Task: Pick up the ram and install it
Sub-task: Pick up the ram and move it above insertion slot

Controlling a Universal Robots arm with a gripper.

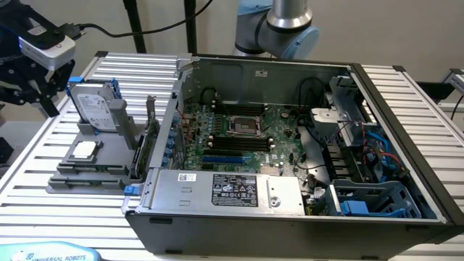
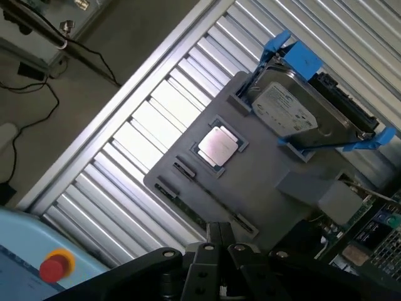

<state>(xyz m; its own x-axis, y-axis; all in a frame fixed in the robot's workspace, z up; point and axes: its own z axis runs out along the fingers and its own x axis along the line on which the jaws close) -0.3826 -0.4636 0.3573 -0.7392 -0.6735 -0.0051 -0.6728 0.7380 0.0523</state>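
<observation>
Hovering near the gray holder (image 2: 269, 163), claw (image 2: 219, 229) pinched together and empty — seemingly eyeing the ram (image 2: 207, 210), edge-up in its slot near the processor chip (image 2: 217, 145) — risking jabbing the board if descending unopened.

An open computer case (image 1: 290, 231) is sitting on the slatted bench (image 1: 43, 223), while beside it a grey fixture (image 2: 263, 188) is carrying an upright blue-framed hard drive (image 2: 291, 113) and a flat processor (image 2: 217, 145).

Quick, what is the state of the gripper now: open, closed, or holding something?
Gripper: closed, holding nothing that can be seen.
</observation>
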